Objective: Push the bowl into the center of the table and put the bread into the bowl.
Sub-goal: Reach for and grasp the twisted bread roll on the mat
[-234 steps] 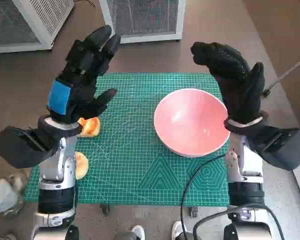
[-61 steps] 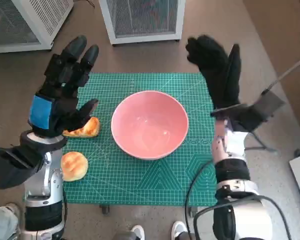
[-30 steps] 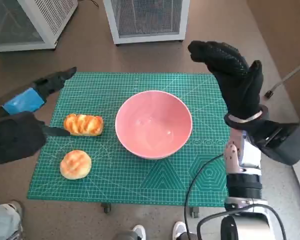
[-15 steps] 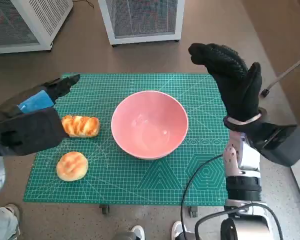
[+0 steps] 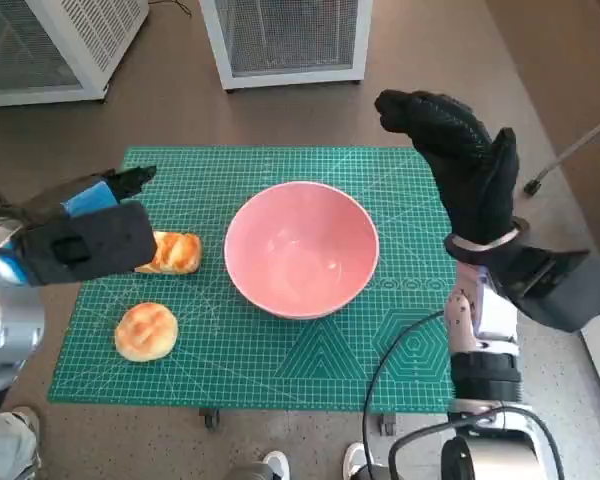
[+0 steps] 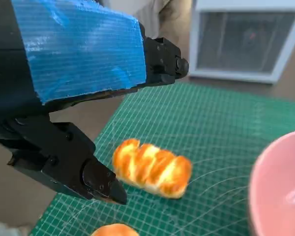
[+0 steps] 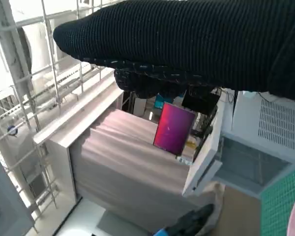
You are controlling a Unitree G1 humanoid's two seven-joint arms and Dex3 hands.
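Pink bowl (image 5: 301, 248) sits upright around the middle of the green mat (image 5: 280, 370), nothing inside it. In the left wrist view only its rim edge (image 6: 280, 187) shows.

2 breads lie on the mat on the robot's left of the bowl, both outside it. Long braided bread (image 5: 173, 252) is near the bowl but not touching; the left forearm partly covers it in the head view. In the left wrist view it (image 6: 152, 168) lies flat on the mat, fully visible. Round bun (image 5: 146, 331) sits nearer the robot, apart from the long bread; only its top (image 6: 113, 230) peeks in at the wrist frame edge.

Left hand (image 5: 105, 192) hovers over the mat's left edge, above the long bread, not touching it; fingers (image 6: 101, 182) apart, holding nothing.

Right hand (image 5: 460, 165) is raised upright by the mat's far right corner, well apart from the bowl; fingers loosely apart and curved, holding nothing. In the right wrist view the glove (image 7: 187, 44) is a dark band.

White mesh-front cabinet (image 5: 285, 40) stands on the floor beyond the table.
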